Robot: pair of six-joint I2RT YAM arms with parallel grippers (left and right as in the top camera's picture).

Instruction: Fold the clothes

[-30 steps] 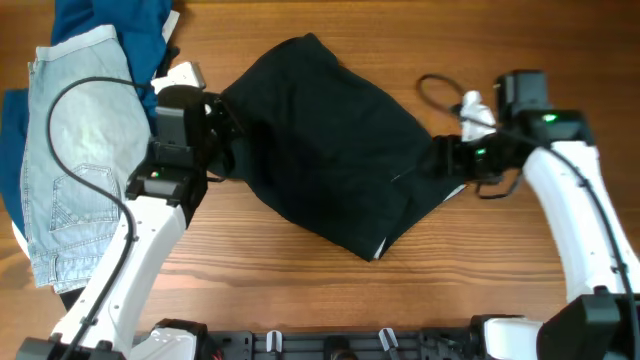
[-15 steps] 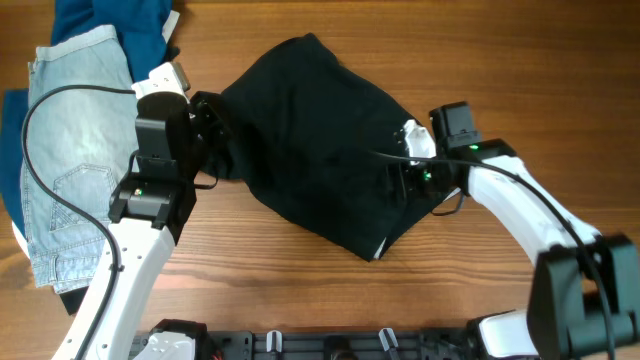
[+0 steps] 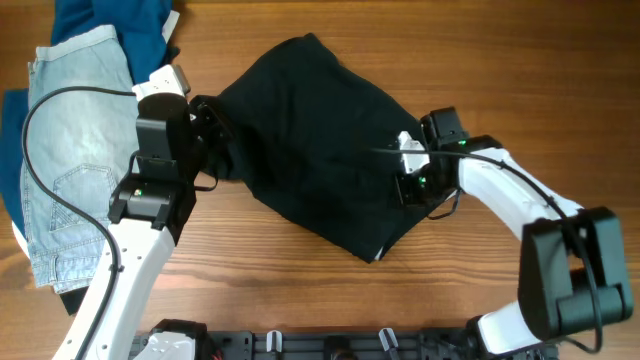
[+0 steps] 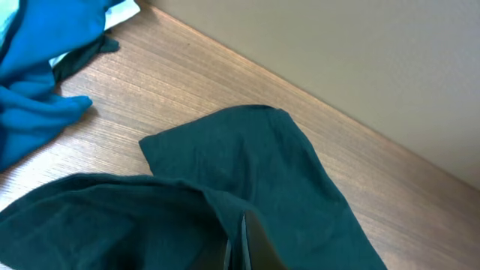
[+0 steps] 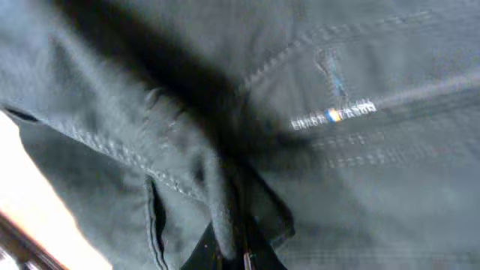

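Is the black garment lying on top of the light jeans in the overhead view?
No, the black garment lies on the wooden table in the middle, while the light jeans lie at the left edge.

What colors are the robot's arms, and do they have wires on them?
Both arms are made of smooth white tube sections joined by boxy black joints. The left arm has a thin black cable that loops out to its side. The right arm has the same colours. Tiny green lights glow on the right arm.
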